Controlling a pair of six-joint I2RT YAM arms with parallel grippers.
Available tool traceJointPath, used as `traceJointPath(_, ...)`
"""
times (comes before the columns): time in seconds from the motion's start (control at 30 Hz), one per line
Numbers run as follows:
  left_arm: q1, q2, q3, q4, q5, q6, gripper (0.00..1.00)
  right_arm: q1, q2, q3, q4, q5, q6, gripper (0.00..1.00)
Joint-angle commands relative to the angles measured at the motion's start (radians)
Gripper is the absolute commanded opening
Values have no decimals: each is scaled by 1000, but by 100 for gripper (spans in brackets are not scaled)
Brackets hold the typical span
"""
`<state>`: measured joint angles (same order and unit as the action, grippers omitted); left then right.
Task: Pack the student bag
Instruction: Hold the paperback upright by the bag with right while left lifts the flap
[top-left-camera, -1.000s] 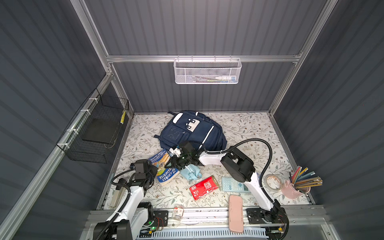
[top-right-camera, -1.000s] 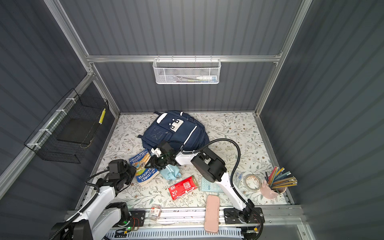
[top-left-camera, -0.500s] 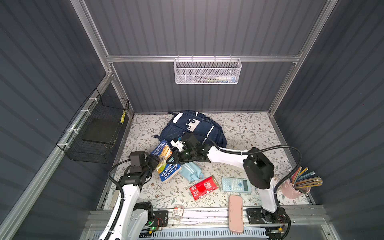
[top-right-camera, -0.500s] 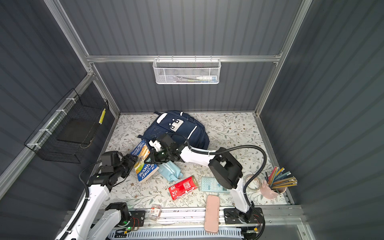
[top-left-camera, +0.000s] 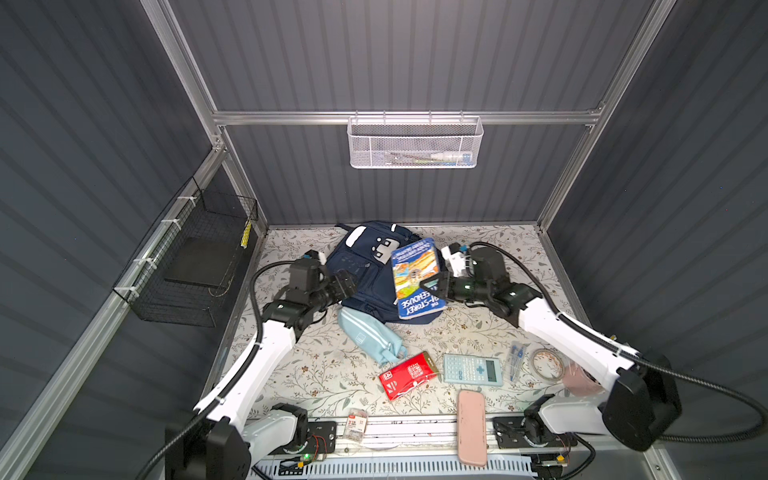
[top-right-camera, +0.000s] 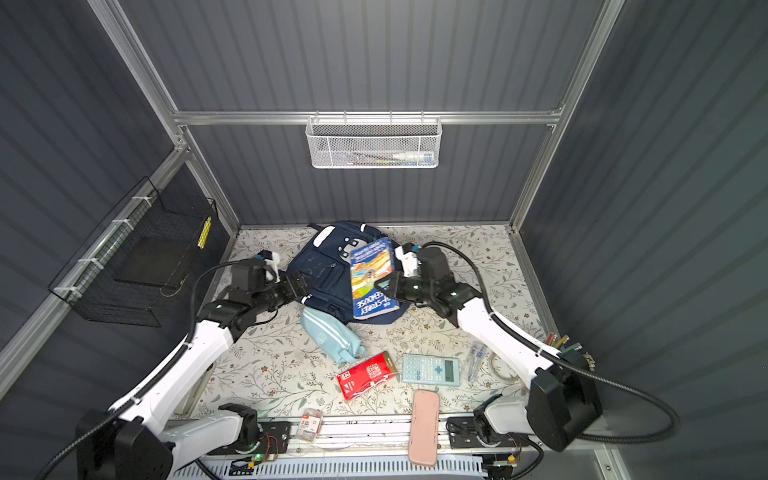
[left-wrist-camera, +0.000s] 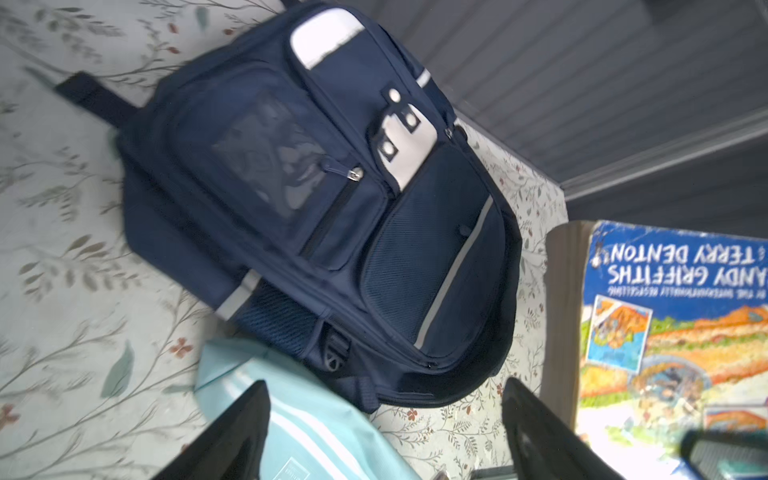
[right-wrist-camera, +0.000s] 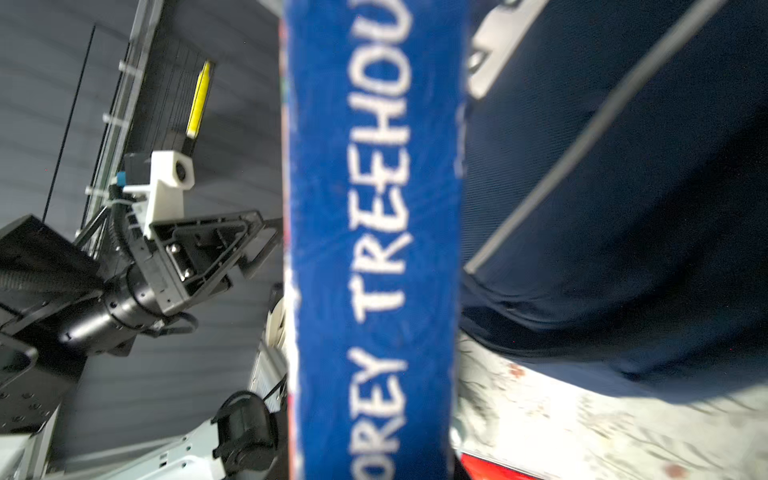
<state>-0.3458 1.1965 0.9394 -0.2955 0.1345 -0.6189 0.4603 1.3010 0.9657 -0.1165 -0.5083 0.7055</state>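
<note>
The student bag (top-left-camera: 361, 270) lies flat at the rear centre of the table (top-left-camera: 478, 332). The right gripper (top-left-camera: 432, 284) is clamped on the book (top-left-camera: 417, 276), holding it over the bag. The left gripper (top-left-camera: 347, 282) has its jaws apart, empty, beside the bag. Step in hand: loading the book. The next move probably needs a compartment held open.

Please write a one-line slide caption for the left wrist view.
The left gripper, jaws open, faces the student bag lying on the floral table, with a blue pouch and a book nearby.

I see the bag (top-left-camera: 370, 274) lying flat, front up, at the back of the mat (top-left-camera: 469, 332). It is navy blue, with white stripes and a dotted white patch.
</note>
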Motion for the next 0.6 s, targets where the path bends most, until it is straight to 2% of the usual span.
traceJointPath(0.0, -118, 126, 108, 25, -133, 133, 88, -144, -95, -60, -25, -34, -53, 0)
traceJointPath(0.1, -221, 298, 241, -19, -211, 217, 88, -325, -117, -93, -67, -90, -71, 0)
traceJointPath(0.17, -265, 399, 307, -5, -201, 249, 82, -430, -121, -115, -64, -133, -80, 0)
traceJointPath(0.27, -333, 552, 454, -65, -269, 336, 79, -557, -130, -150, -36, -198, -72, 0)
traceJointPath(0.33, -378, 639, 548, -88, -327, 399, 79, -621, -128, -154, -56, -213, -82, 0)
traceJointPath(0.43, -407, 741, 625, -106, -337, 403, 80, -686, -135, -173, -61, -234, -88, 0)
traceJointPath(0.57, -448, 817, 670, -87, -417, 437, 83, -710, -157, -204, -53, -253, -86, 0)
